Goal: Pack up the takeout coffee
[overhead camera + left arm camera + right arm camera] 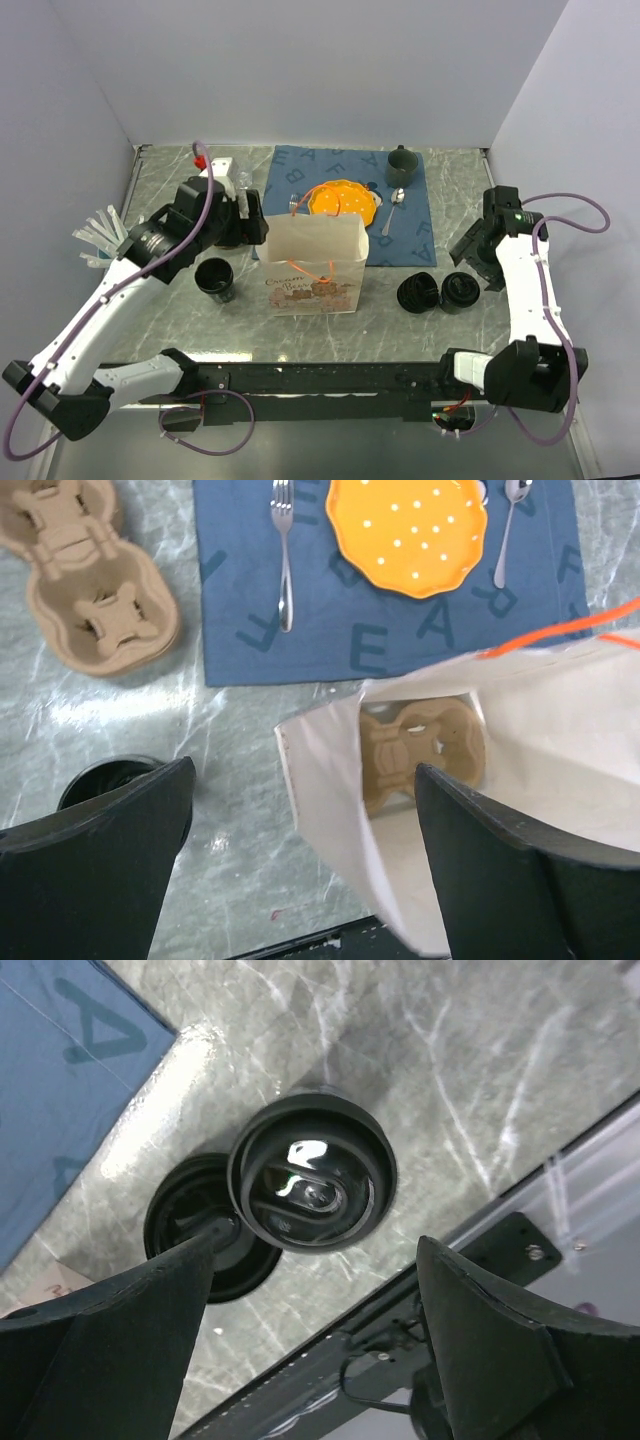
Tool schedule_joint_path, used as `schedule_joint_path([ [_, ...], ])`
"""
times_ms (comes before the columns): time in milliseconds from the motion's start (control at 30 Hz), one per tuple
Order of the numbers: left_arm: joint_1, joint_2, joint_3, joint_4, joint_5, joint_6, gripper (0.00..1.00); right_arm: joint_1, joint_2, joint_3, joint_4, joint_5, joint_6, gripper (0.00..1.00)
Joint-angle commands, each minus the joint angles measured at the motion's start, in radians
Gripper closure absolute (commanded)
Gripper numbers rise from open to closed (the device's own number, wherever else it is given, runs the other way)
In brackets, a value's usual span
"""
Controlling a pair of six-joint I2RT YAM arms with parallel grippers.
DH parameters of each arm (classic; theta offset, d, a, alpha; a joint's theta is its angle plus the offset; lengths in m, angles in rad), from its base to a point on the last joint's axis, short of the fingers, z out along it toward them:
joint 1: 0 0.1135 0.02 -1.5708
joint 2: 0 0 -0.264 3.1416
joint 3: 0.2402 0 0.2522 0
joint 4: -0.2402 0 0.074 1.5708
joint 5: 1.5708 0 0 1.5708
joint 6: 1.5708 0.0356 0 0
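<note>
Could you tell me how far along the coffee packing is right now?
Done: a cardboard carrier lies inside the paper bag. In hand: nothing; the left gripper and right gripper are open and empty. Left: the black cup stands on the table beside the bag, unpacked.

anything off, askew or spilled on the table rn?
No spill or damage seen. Only oddity: round black ribbed lid lies beside the small black disposable cup, not on it.

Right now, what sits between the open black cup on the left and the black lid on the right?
A white paper bag stands upright between the black cup and the black lid; the top view shows it.
</note>
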Motion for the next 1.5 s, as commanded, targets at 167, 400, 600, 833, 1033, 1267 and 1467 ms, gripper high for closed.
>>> schedule_joint_path([
  [167, 0.002, -0.058, -0.017, 0.014, -0.07, 0.0, 0.03, -0.016, 0.049, -0.075, 0.116, -0.048, 0.032, 0.1],
  [400, 0.002, -0.06, -0.029, 0.003, -0.093, 0.005, 0.03, -0.016, 0.046, -0.103, 0.106, -0.011, 0.04, 0.02],
  [600, 0.002, -0.075, -0.021, 0.011, -0.13, 0.011, 0.03, -0.016, 0.043, -0.124, 0.131, -0.004, 0.024, 0.06],
  [833, 0.002, -0.073, -0.03, 0.016, -0.114, 0.005, 0.03, -0.017, 0.033, -0.16, 0.163, -0.028, 0.0, 0.06],
  [1033, 0.002, -0.081, -0.041, 0.027, -0.108, 0.006, 0.03, -0.017, 0.029, -0.181, 0.202, -0.045, -0.005, 0.06],
  [1267, 0.002, -0.099, -0.06, 0.031, -0.113, -0.003, 0.03, -0.019, 0.026, -0.203, 0.205, -0.033, -0.008, 0.12],
  [1467, 0.002, -0.118, -0.063, 0.034, -0.119, 0.002, 0.03, -0.017, 0.029, -0.226, 0.205, -0.03, -0.006, 0.15],
])
